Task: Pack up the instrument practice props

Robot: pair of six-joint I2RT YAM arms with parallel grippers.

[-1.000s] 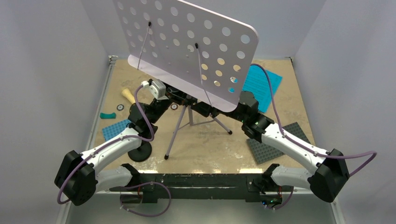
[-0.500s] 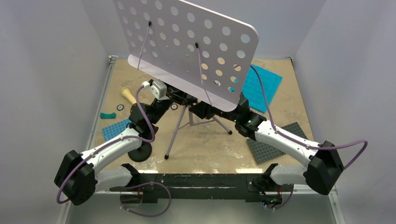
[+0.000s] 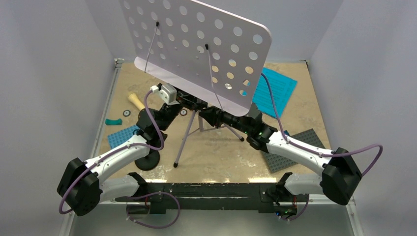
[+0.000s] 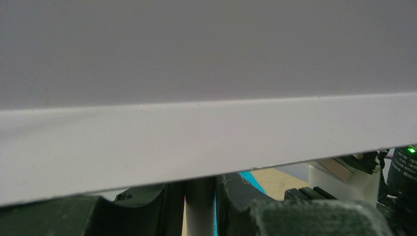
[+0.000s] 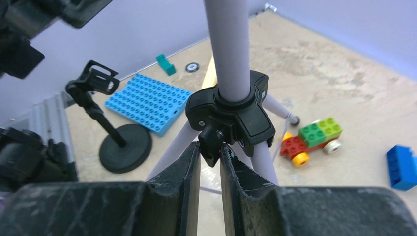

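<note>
The lavender hole-punched music stand [image 3: 196, 49] stands upright on its silver tripod [image 3: 184, 142] at mid-table. My left gripper [image 3: 189, 104] is shut on the stand's pole [image 4: 200, 206] just under the desk's shelf [image 4: 196, 142], which fills the left wrist view. My right gripper [image 5: 210, 152] is shut on the small black knob [image 5: 212, 140] of the tripod's hub [image 5: 236, 115]; it also shows in the top view [image 3: 216, 117]. The teal ribbed board lies at the back right. The cream microphone [image 3: 135, 102] lies at the back left. The black mic stand [image 5: 123, 145] stands at the left.
A blue baseplate [image 5: 147, 101] lies behind the mic stand, and a grey baseplate [image 3: 295, 150] is under my right arm. A small brick car [image 5: 312, 137] and a blue brick [image 5: 401, 167] lie beyond the tripod. A teal piece [image 3: 113, 121] is by the left wall.
My right arm has swung left and lower, bringing its gripper in to the tripod hub under the desk. The left arm and the stand have not moved.
</note>
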